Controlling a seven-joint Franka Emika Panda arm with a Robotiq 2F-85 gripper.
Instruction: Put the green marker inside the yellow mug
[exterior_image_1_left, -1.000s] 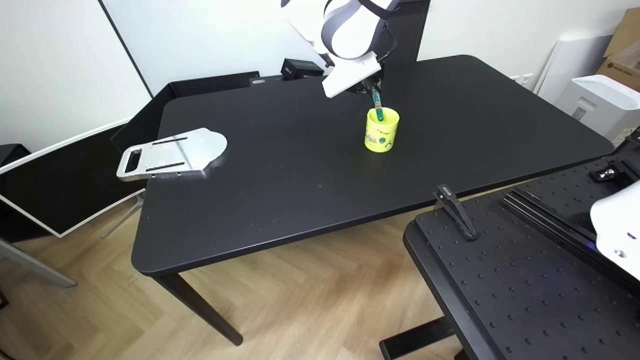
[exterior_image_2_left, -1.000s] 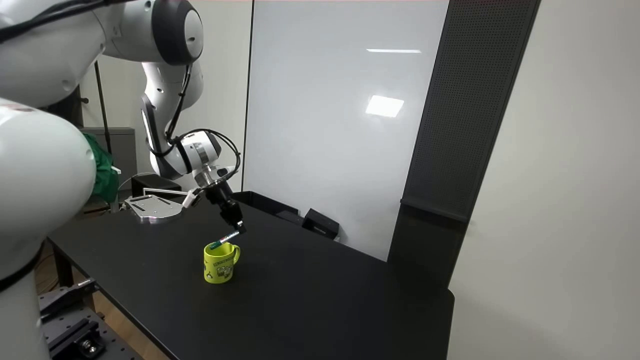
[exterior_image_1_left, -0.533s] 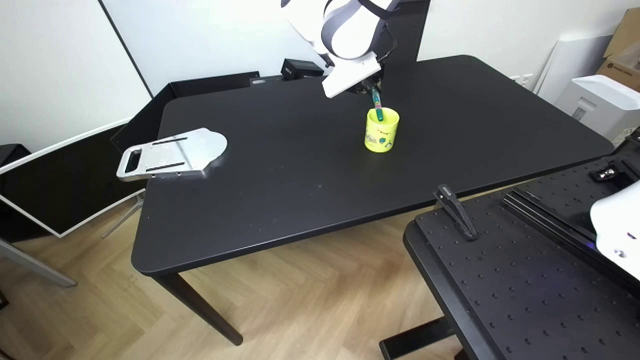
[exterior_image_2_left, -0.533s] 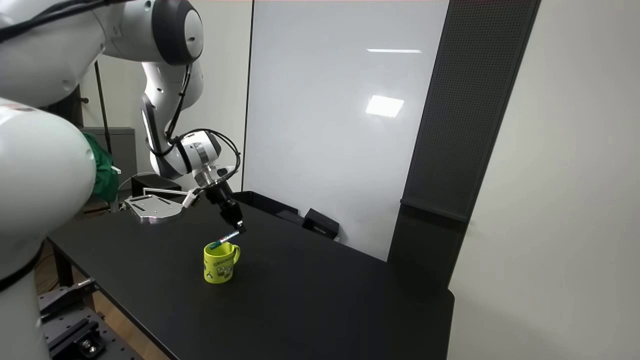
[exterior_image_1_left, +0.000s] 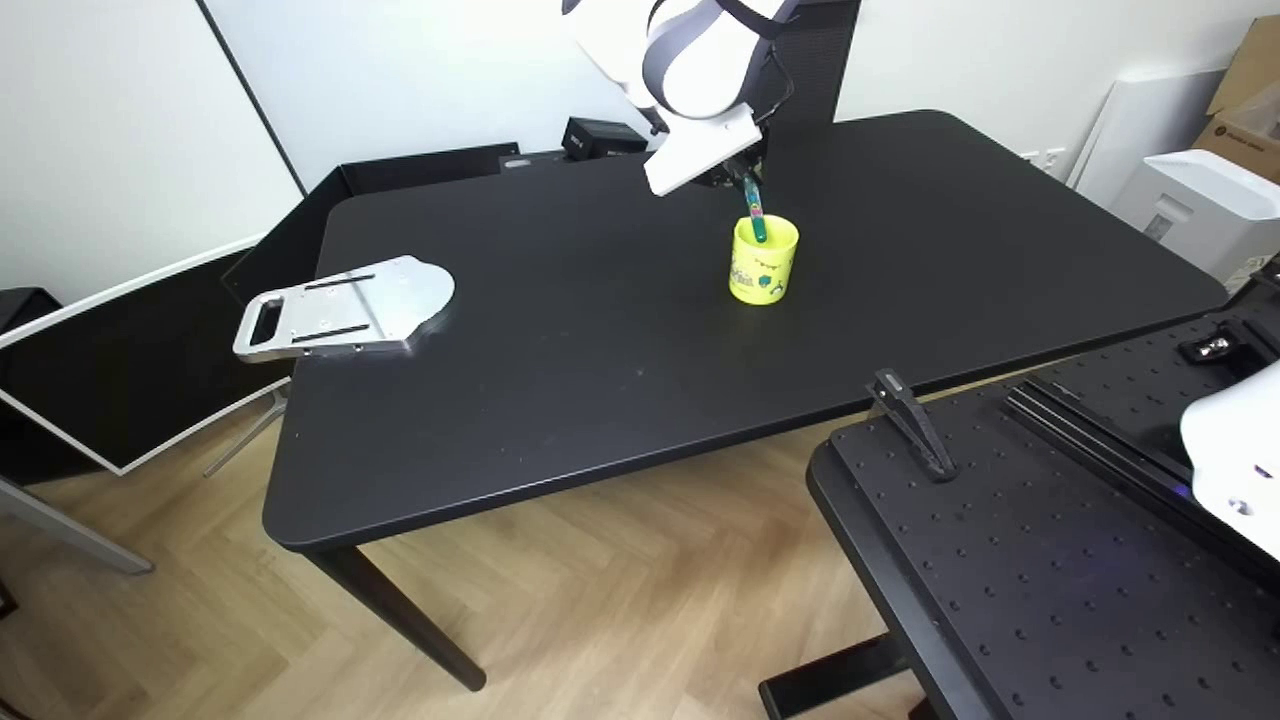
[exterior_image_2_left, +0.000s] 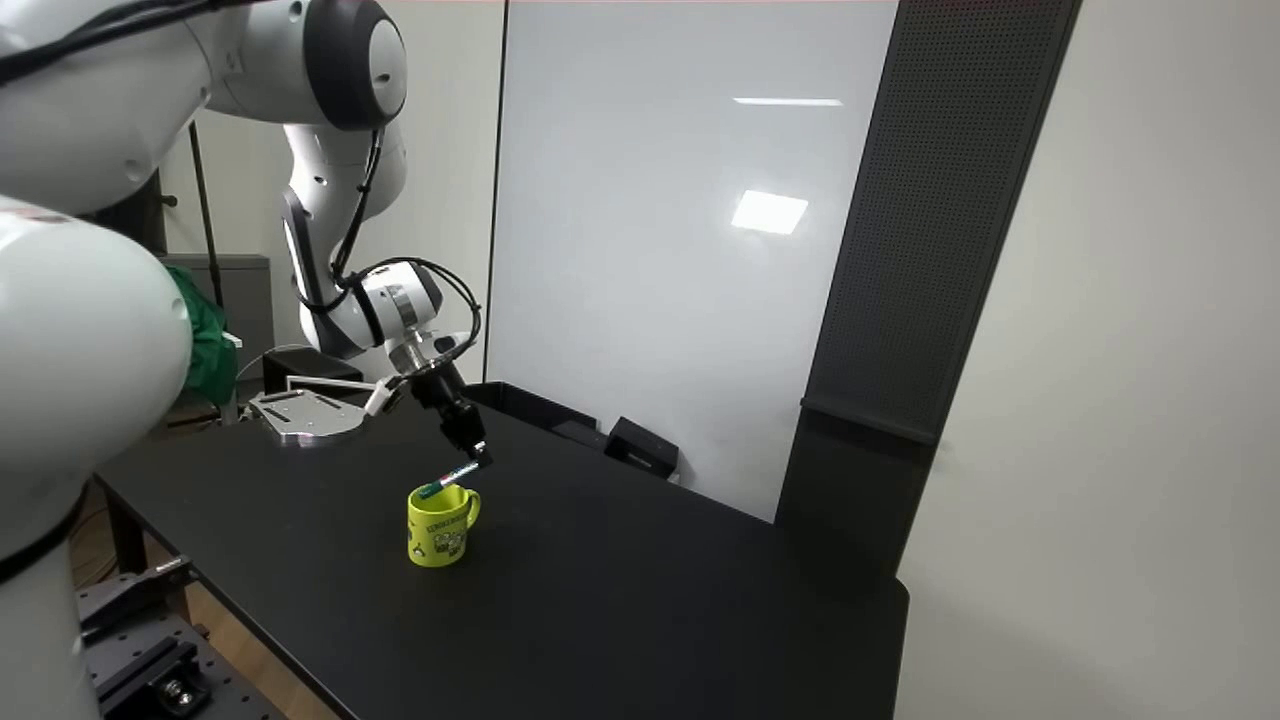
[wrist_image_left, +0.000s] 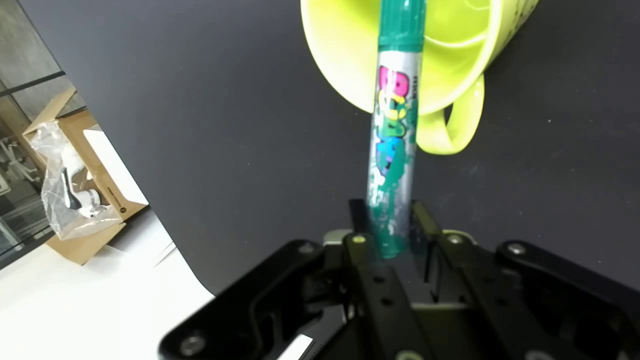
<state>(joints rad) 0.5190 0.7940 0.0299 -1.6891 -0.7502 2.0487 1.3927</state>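
In an exterior view the mug (exterior_image_1_left: 762, 268) stands near the middle of the table (exterior_image_1_left: 560, 350). From behind and above, the marker (wrist_image_left: 392, 130), its upper end between the fingers (wrist_image_left: 361, 252), slants down to the mug's mouth; whether it passes below the rim cannot be told. The tray (exterior_image_1_left: 350, 308) overhangs the table's left edge. A bench (exterior_image_1_left: 1040, 580) stands near right, and a carton (exterior_image_1_left: 1240, 148) far right, beyond the table.

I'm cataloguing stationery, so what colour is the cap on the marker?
The cap is teal-green, clearest in the wrist view.
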